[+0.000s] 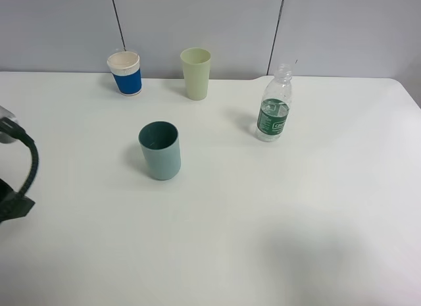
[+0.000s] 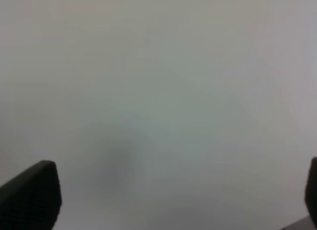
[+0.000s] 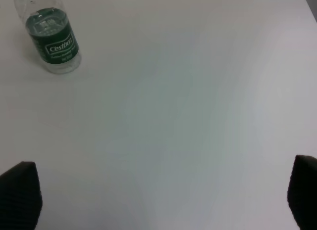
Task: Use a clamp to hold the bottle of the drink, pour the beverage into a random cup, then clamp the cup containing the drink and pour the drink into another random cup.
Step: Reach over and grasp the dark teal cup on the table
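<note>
White surface point(image 1: 316, 207), pale grey panelled wall point(image 1: 59, 29) behind. Bottle point(image 1: 274, 105) upright on the right-hand half, clear plastic, dark green label band round its lower part, taller than any cup. Teal cup point(image 1: 160, 150) upright left of centre, well apart from the bottle and nearer the front, inside dark, contents not readable. Blue-and-white cup point(image 1: 125, 73) upright at the back left, near the wall. Pale green cup point(image 1: 196, 73) to its right, apart from it, also upright. Right pincer point(image 3: 161, 195) spread wide, holds nothing, hangs above bare surface with the bottle ahead and off to one side. Left pincer point(image 2: 171, 200) equally wide, empty, faces only blurred white surface. Left arm point(image 1: 13, 206) and its black cable point(image 1: 33, 162) just showing at the left edge of the high view, well apart from every cup.
</note>
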Controlling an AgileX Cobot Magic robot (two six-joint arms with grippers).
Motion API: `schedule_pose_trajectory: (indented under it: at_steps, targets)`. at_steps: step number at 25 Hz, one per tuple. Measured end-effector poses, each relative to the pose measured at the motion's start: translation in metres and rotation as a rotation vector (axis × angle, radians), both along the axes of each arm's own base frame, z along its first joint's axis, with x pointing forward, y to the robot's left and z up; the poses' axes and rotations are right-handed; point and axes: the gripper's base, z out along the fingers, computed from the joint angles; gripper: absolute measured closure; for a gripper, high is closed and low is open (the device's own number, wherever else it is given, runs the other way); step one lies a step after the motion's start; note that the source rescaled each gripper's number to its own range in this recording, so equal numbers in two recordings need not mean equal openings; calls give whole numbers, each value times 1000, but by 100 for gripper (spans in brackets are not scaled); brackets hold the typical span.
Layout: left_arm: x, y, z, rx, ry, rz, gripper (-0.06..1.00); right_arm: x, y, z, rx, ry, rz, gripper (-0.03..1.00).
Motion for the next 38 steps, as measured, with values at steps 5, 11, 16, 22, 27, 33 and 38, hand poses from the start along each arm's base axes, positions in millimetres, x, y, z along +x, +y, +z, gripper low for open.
schedule_pose_trajectory:
  at_steps: [5,11,16,22,27,33,38]
  targets:
    - [16,-17,-24,-53,23,-34,-5,0,0,0,0,0,0,-3]
    - [29,-38,-53,-117,36,-58,-5,0,0,0,0,0,0,-3]
    - [40,-51,-62,-146,-52,-87,-5,0,0,0,0,0,0,-3]
    - [44,-51,-78,-179,-194,-74,-5,0,0,0,0,0,0,-3]
    - [49,-50,-87,-204,-321,-65,-5,0,0,0,0,0,0,-3]
    - [58,-53,-106,-200,-380,-78,-5,0,0,0,0,0,0,-3]
    - [64,-58,-122,-216,-389,-89,-5,0,0,0,0,0,0,-3]
